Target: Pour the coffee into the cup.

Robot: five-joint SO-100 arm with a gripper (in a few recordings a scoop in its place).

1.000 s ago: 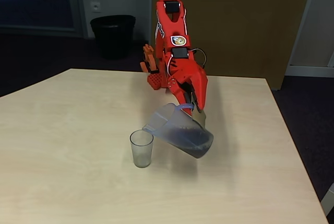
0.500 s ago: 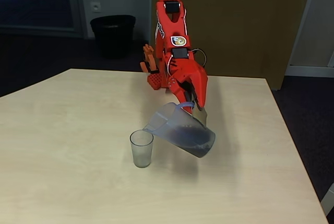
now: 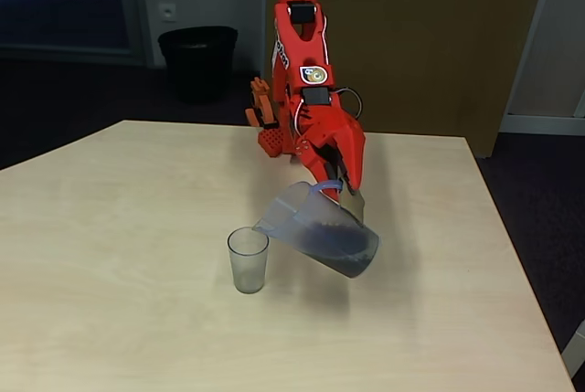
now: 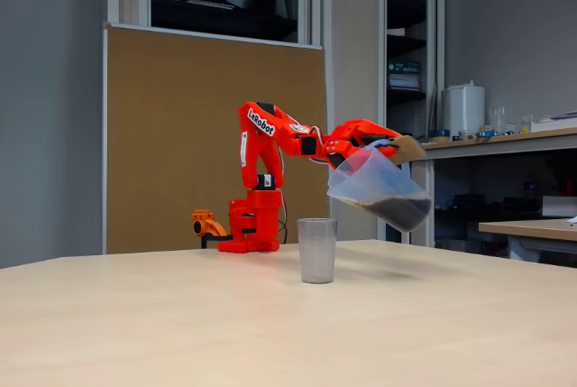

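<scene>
The gripper (image 3: 342,193) is closed on the blue handle of the jug (image 3: 320,227) and holds it in the air, tilted with the spout down to the left in both fixed views. The coffee (image 4: 397,211) lies dark in the low part of the jug, away from the spout. The cup (image 3: 248,260) stands upright on the table (image 3: 110,227), just below and left of the spout, not touching it. Far behind, a black bin (image 3: 196,61) stands on the floor

Pale wood desk (image 3: 110,227) carries the setup. Black bin (image 3: 197,61) on dark floor behind it, below a wall socket (image 3: 167,11). Brown board (image 4: 180,134) at back; white canister (image 4: 465,108) on side counter.
</scene>
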